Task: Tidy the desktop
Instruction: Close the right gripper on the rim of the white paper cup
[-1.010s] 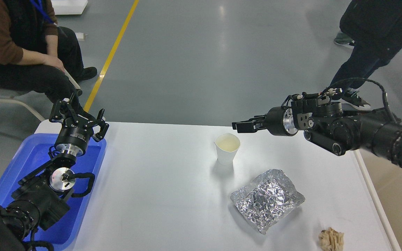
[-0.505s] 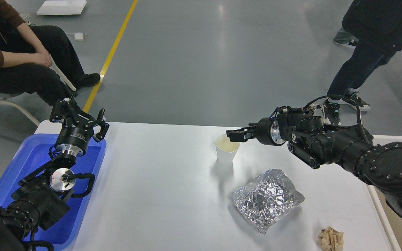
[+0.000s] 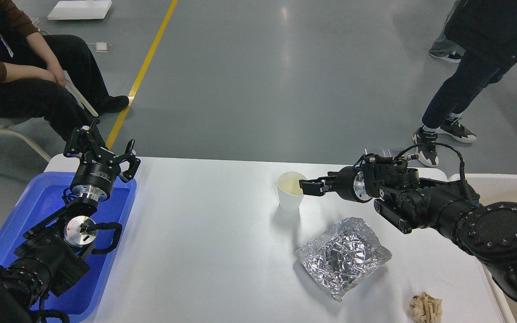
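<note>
Desk (image 3: 204, 251): white, smooth, plain top with rounded corners, filling the lower part of the head view; the grey floor lies beyond its far edge. Most of it is bare.

Left on it: a cup (image 3: 291, 192) standing upright near the far edge, right of centre, white paper, a pale liquid inside as far as I can judge. Nearer me, a crumpled foil sheet (image 3: 343, 256), lying flat. At the near right corner, a small tan paper wad (image 3: 426, 307). These three are well apart from one another.

Blue tray (image 3: 38, 211) sits on the left end, likely the place for things worth keeping. A beige bin (image 3: 501, 184) shows past the right edge, likely for rubbish.

My right fingers (image 3: 307, 186) reach in slanting down from the right, at the cup's rim on its right side. Whether they touch the rim I cannot tell; seen dark and from the side, so clenched or released I cannot tell either. Judgement: a side grasp at the rim keeps the cup upright, so nothing spills.

My left fingers (image 3: 101, 146) hang above the tray's far end, spread wide, holding nothing, out of the way.
</note>
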Tool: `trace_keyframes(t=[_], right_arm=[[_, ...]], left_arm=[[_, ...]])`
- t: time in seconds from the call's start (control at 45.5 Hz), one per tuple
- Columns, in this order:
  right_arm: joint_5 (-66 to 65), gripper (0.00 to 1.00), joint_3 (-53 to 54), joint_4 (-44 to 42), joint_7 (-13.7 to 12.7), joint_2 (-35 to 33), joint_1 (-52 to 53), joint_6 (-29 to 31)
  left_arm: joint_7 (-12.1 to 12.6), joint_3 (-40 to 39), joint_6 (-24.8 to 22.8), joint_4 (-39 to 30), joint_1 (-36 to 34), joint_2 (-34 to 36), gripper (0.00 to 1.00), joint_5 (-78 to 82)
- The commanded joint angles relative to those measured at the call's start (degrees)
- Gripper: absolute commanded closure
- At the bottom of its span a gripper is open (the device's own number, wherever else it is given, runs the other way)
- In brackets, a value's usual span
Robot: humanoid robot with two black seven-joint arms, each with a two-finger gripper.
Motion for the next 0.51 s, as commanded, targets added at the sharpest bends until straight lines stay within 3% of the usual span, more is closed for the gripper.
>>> trace_keyframes(t=[0.0,0.483], right_arm=[[0.0,0.03,-0.06,-0.17,0.08,0.06,-1.25,-0.84],[-0.09,0.06,-0.15,-0.17,0.08,0.06,-1.95,-1.54]], left_arm=[[-0.03,0.0,0.01,0.02,0.0,0.0,0.0,0.0],[-0.03,0.0,0.01,0.02,0.0,0.0,0.0,0.0]])
